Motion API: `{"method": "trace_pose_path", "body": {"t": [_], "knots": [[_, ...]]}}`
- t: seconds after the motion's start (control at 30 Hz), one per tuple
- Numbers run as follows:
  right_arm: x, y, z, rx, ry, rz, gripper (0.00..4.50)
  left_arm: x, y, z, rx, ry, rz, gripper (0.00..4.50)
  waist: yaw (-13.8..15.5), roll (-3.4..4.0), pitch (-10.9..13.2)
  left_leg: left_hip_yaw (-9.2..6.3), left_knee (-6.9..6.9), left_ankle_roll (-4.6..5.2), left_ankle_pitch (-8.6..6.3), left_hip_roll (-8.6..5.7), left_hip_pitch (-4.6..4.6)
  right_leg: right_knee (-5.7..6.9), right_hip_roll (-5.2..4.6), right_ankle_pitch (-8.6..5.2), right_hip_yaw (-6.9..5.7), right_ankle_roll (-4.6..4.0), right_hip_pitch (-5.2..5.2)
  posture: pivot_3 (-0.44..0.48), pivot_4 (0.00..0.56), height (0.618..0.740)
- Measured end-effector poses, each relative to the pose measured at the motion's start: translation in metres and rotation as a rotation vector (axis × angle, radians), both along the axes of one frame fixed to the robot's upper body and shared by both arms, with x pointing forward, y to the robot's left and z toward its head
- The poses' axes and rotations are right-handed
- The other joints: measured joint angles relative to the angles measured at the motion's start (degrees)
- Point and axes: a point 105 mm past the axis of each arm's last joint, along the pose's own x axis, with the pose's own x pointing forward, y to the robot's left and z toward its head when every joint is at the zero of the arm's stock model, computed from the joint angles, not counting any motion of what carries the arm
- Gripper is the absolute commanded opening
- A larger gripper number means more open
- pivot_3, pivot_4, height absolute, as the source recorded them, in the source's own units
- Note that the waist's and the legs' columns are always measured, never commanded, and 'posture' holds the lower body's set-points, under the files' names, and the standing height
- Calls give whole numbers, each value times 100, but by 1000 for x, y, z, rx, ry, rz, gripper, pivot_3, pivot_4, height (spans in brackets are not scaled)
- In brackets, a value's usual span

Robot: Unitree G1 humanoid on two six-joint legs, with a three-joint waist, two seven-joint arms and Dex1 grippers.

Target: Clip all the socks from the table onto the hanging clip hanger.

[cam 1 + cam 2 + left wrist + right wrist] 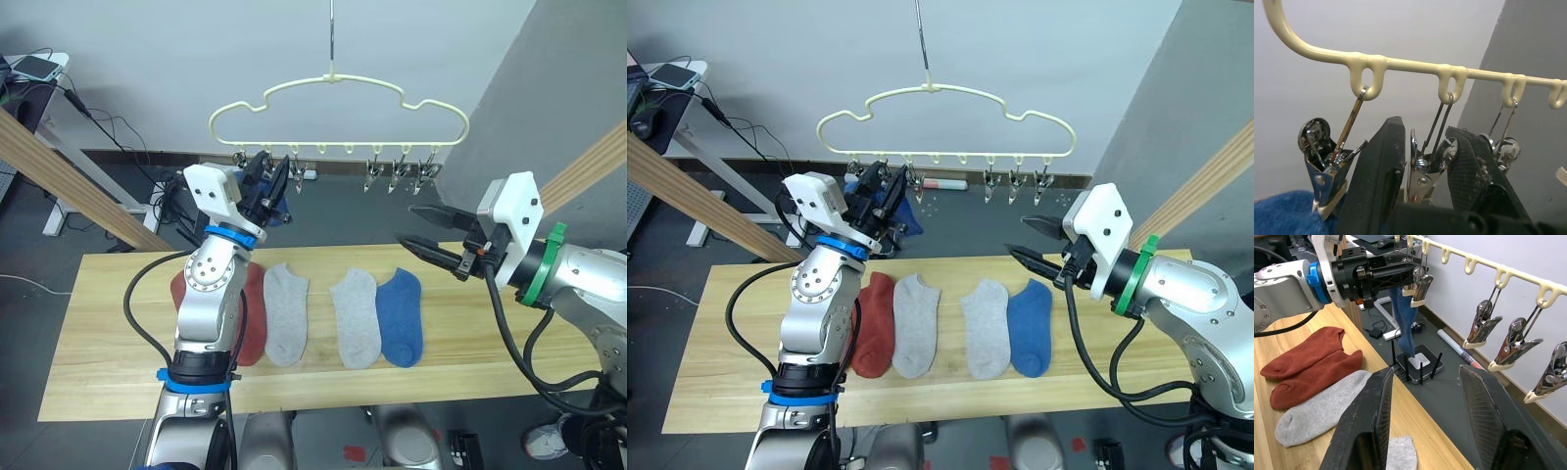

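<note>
**Kid:** What is the robot doing right now?

**Helper:** It is at the clipping step. The left gripper (266,181) is up at the clip hanger (338,103), and its two black fingers (1376,181) sit on either side of a metal clip (1422,174). One blue sock (1403,320) already hangs from the clip just beside it, at the left end of the row.

**Kid:** Are those fingers squeezing the clip?

**Helper:** They touch it or sit very close — I can't tell if they press it or not.

**Kid:** And the other arm?

**Helper:** The right gripper (423,227) hovers over the desk (98,333) with its fingers partly open, holding nothing.

**Kid:** Where are the rest of the socks?

**Helper:** Lying flat in a row on the desk — two rust-red socks (1310,360), then a grey sock (285,311), another grey sock (356,315), and a second blue sock (401,315).

**Kid:** So what comes next?

**Helper:** I think a sock from the desk has to come up. The right gripper would need to go down, pinch one sock by its edge, and lift it to the clip. The clip has to be squeezed open so the sock edge can slide in.
</note>
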Motion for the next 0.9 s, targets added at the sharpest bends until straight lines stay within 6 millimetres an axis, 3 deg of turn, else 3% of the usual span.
{"method": "trace_pose_path", "body": {"t": [0.2,0.43,0.53,0.57,0.7,0.9], "knots": [[0,0,0,2,-1,3,2229,0,-2,2,0,-6,-14,242,1,0,0,-1,0,0,0,0,0,1,0,0,-1,0,0,-296,359,732],[-2,2,-16,-14,63,-2,2229,-1,-2,2,-2,-5,-26,199,4,0,0,0,1,0,0,0,0,1,0,0,0,0,0,-290,363,732],[1,-4,-48,-64,145,-96,2790,-1,-1,2,15,-1,-34,199,18,-2,-1,-6,0,0,0,2,0,0,0,0,-6,0,2,-284,368,732],[3,-7,-70,-80,203,-161,3140,0,1,2,28,2,-33,199,20,-2,-1,-6,-1,-1,0,2,0,-1,0,0,-6,0,2,-281,371,732],[10,-11,-125,-102,315,-364,4483,-1,2,3,44,7,-43,199,2,-2,-2,5,4,-12,7,0,2,3,-3,1,7,5,0,-277,373,732],[19,1,-173,-80,374,-570,4500,-2,0,4,62,15,-62,199,4,-3,-2,-3,-1,-13,7,9,5,7,7,-10,2,28,-2,-267,376,732]]}}
